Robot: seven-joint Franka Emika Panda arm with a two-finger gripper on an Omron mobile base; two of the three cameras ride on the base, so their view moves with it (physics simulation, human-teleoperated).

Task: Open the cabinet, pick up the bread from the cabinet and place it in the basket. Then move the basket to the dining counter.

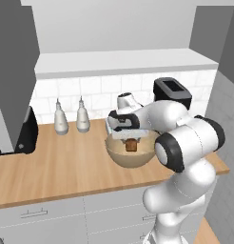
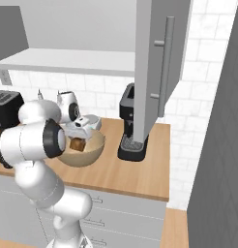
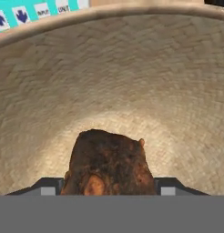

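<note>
gripper (image 3: 104, 189): fingertips flank the bread (image 3: 109, 164), jaws spread, contact unclear, tips cut off at frame bottom | bread: inside the basket (image 1: 119, 155), above its floor, its lower part hidden | basket: on wood worktop (image 1: 57, 167), near rim masked by arm | cabinet (image 2: 157, 63): door open, top cropped

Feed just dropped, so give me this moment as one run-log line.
stage: bread in basket | bread: between hand fingers, inside basket | cabinet door: open | basket: on wood worktop
</note>
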